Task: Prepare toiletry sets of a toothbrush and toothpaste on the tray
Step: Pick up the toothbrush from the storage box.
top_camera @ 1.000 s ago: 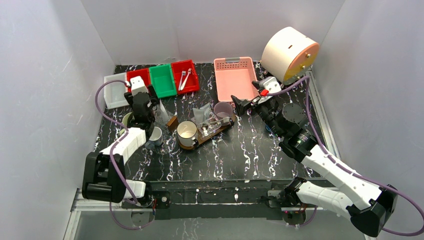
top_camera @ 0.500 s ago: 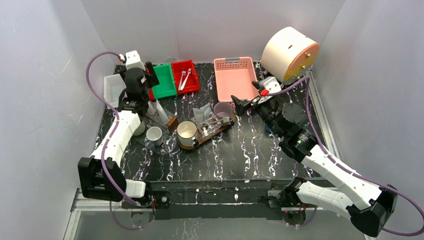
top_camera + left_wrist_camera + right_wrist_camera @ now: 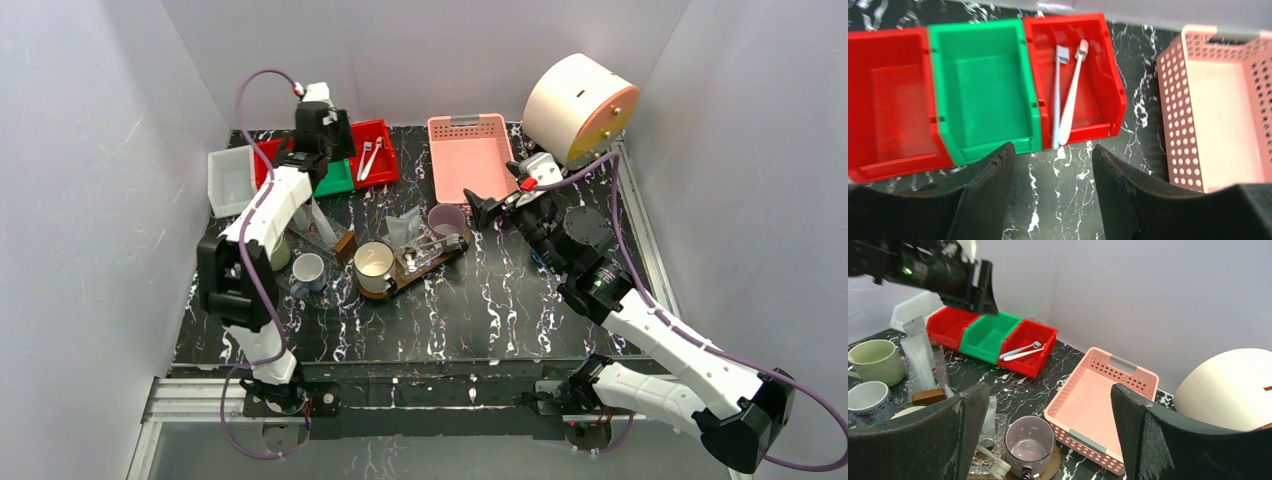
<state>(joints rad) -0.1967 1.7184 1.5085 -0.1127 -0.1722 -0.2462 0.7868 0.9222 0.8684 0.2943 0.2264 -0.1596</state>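
Top external view: a black marbled table (image 3: 500, 300) is shown enclosed by white walls, with a large cream drum (image 3: 578, 107) laid on its side in the far right corner. A pink basket (image 3: 468, 155) is set just beside the drum. A row of bins is ranged along the far edge: a white bin (image 3: 229, 181), a red bin (image 3: 893, 105), a green bin (image 3: 983, 95) and a second red bin (image 3: 1098, 65).

The tray (image 3: 408, 281) is placed at an angle in the middle of the table, between the two arms. A cream mug (image 3: 373, 266) is stood on its near left end and a mauve mug (image 3: 1029, 444) at its far right end, with clear plastic bags (image 3: 405, 228) bunched between them.

The left gripper (image 3: 1050, 195) is held above the green and second red bins, its fingers parted and nothing grasped. The right gripper (image 3: 1048, 440) is poised near the mauve mug — fingers spread wide, nothing between them.

Off the tray, a pale green mug (image 3: 875, 360), a white mug (image 3: 868, 397) and a small brown block (image 3: 928, 396) are grouped on the left of the table. Two toothbrushes (image 3: 1068, 95) are laid in the second red bin — their handle ends meeting.
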